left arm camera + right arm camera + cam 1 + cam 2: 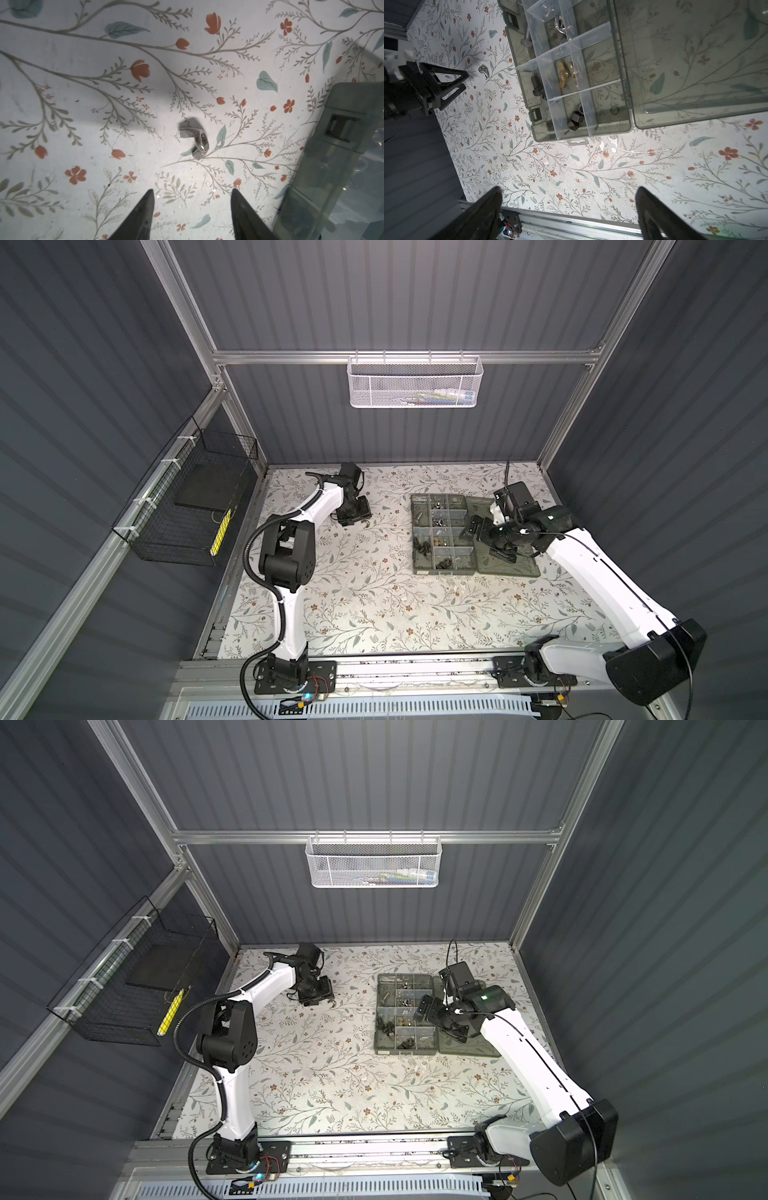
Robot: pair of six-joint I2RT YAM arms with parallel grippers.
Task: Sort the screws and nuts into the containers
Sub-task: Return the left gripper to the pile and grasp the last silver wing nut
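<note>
Silver piece (194,139) (perhaps a wing nut) lies before parted left claw (192,190).

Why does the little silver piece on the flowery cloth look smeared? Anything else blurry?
Left wrist view: the silver wing nut is smeared, a broad shadow crossing the cloth beside it. Right wrist view: the organiser box is sharp, the fingertips of the right gripper dark and blurred. Both top views: evenly lit, the small parts too tiny to resolve.

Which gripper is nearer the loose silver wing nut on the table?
Left. The left gripper hovers just beside the wing nut; the right gripper is away at the organiser box.
</note>
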